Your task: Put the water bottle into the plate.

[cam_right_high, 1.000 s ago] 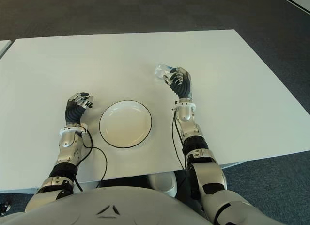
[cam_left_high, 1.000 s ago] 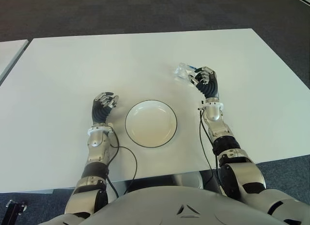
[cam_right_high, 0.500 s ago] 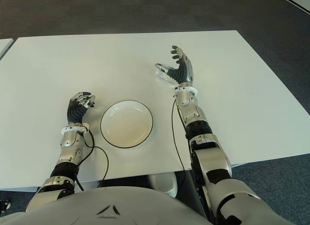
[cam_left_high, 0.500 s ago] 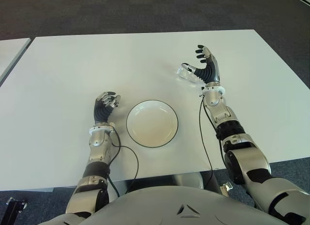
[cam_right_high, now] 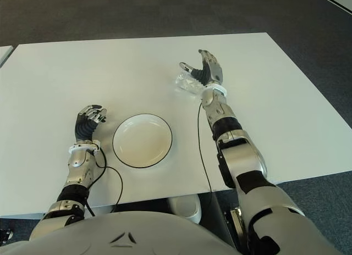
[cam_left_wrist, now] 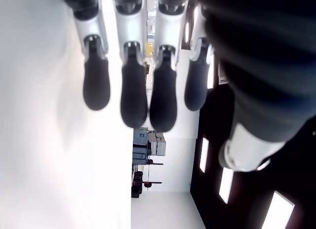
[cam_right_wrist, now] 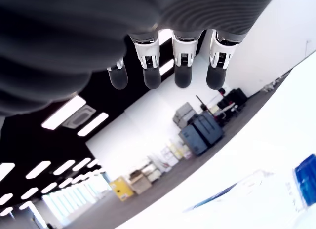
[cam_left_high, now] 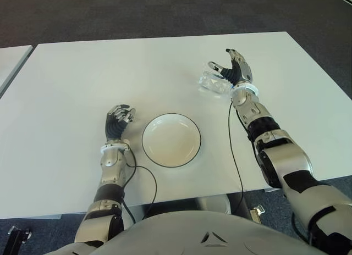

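Observation:
The clear water bottle (cam_left_high: pixel 213 82) lies on its side on the white table (cam_left_high: pixel 82 73), beyond and to the right of the plate. My right hand (cam_left_high: pixel 230 68) hovers just behind and over the bottle, fingers spread and lightly bent, holding nothing. In the right wrist view the fingers (cam_right_wrist: pixel 181 66) stretch out and the bottle (cam_right_wrist: pixel 266 189) with its blue label lies below them, apart from them. The white plate (cam_left_high: pixel 171 139) with a dark rim sits empty near the front of the table. My left hand (cam_left_high: pixel 118 117) shows curled to the left of the plate.
A cable (cam_left_high: pixel 144 175) runs from my left wrist across the table's front edge, and another (cam_left_high: pixel 234 150) hangs along my right forearm. A second table's corner (cam_left_high: pixel 11 60) shows at the far left. Dark carpet surrounds the table.
My right hand was curled at the bottle a second ago, then opened and lifted. It now reaches farther forward, bent over the bottle. The bottle stays on the table; the left hand is still.

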